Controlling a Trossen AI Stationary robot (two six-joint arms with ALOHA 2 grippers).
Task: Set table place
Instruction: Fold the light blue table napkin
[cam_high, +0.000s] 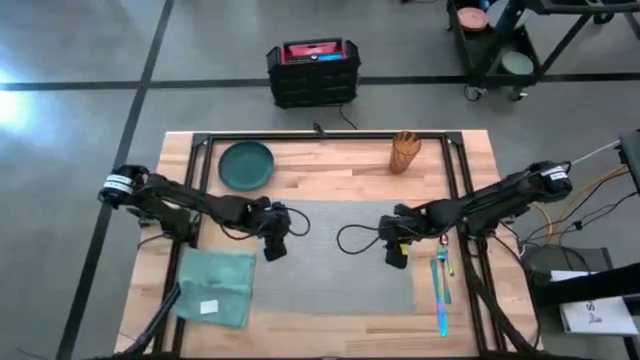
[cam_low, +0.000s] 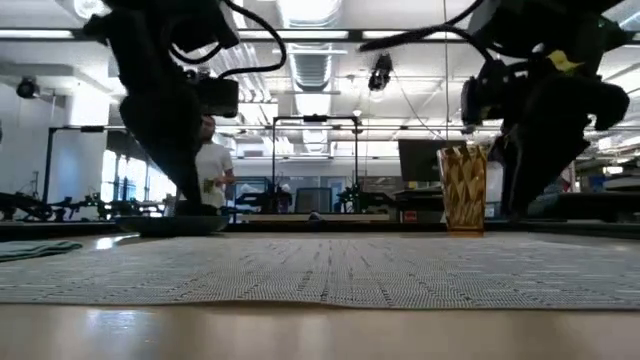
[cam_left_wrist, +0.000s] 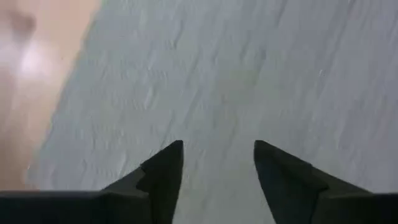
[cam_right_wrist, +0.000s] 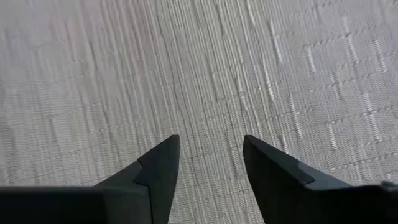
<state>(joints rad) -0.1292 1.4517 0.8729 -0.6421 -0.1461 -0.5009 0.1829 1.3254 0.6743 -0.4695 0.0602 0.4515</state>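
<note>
The grey woven placemat (cam_high: 335, 260) already lies flat in the middle of the surface (cam_high: 330, 165), and its long near edge runs close to the near edge of the surface. So the first part of the task looks done. Nothing stands on the placemat yet.

Near the near left corner lies the teal napkin (cam_high: 215, 285), just beside the left edge of the placemat, with a small white tag on it. Near the near right corner, beside the right edge of the placemat, lies the cutlery (cam_high: 441, 290), long thin pieces side by side; I cannot tell how many.

Above the left part of the placemat hangs the left gripper (cam_high: 273, 245). In its wrist view the jaws stand moderately apart, with nothing between them, only the weave below. Above the right part of the placemat hangs the right gripper (cam_high: 395, 250), and its jaws are also apart and hold nothing.

Farther back, toward the far left corner, sits the dark green plate (cam_high: 246, 164) on the bare wood, apart from the placemat. Toward the far right corner stands the amber glass (cam_high: 405, 152), upright.

In my judgement most of the work is left: the plate, the glass, the cutlery and maybe the napkin must each come to the placemat.
</note>
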